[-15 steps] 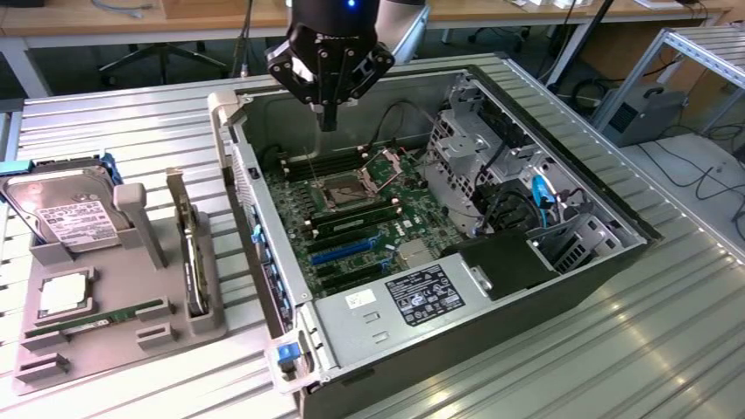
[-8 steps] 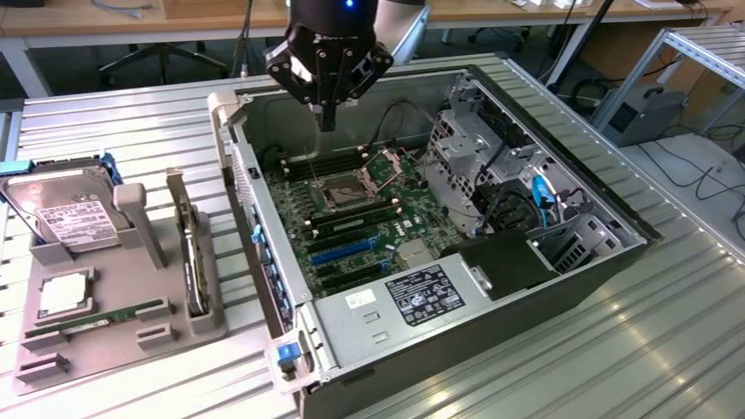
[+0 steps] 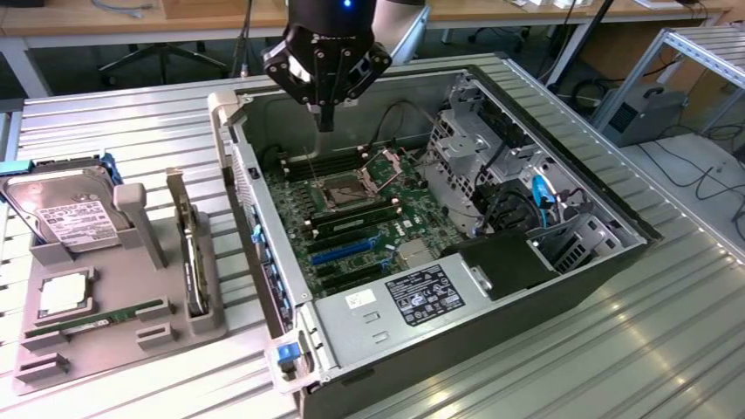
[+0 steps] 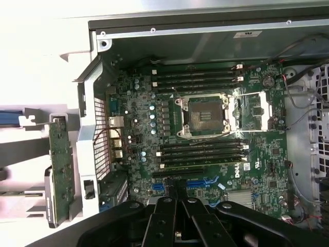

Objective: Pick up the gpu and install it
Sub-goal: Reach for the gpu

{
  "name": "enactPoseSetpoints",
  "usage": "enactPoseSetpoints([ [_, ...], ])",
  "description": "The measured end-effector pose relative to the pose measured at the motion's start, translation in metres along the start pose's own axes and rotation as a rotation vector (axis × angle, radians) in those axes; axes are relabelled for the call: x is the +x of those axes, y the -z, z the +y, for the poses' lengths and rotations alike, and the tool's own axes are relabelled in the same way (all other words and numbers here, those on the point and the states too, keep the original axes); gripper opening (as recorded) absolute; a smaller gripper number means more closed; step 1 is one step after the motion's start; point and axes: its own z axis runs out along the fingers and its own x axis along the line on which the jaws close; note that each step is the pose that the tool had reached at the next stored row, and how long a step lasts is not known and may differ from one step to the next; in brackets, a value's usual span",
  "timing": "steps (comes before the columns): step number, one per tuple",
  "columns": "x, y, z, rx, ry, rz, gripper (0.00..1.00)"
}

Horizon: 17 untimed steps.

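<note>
On the ribbed metal table (image 3: 140, 131), exterior view's left: one grey moulded holder (image 3: 82, 349), matte, with slots and upright posts.

- Item 1, gpu (image 3: 194, 262) (image 4: 61, 164): flat green circuit-board card, standing on edge in a slot of the holder, just beside the case's outer wall. Nothing is touching it, and it is well apart from the gripper. No legible marking.
- Item 2, hard drive (image 3: 52, 214): silver metal body, leaning at the holder's far end. It has a white label whose print is too small to read.
- Item 3, RAM stick (image 3: 99, 316): slim green strip, standing on its long edge in the holder.

Exterior view's centre: one open computer case (image 3: 582, 262), made of grey sheet metal with perforated panels.

- Motherboard (image 4: 257, 154): green, with white lettering that appears to read DELL near one corner.
- Processor socket (image 4: 203, 116): square, with a bright metal frame.
- Memory slots (image 4: 203, 154): long, black and parallel, lying on both sides of the socket.
- Expansion slot (image 4: 200, 182): blue plastic.
- Power supply (image 3: 425, 295): metal box with a black label in white print, not readable.

Above the motherboard: gripper (image 3: 326, 122) (image 4: 177, 206), black and jointed. Its fingers are pressed together, it carries nothing, and it hangs clear of the board.
</note>
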Motion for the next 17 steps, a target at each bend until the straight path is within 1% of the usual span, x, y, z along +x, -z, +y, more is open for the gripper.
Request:
enactPoseSetpoints([
  [17,0.0045,0.0001,-0.0003,0.0001,0.0,0.0,0.11],
])
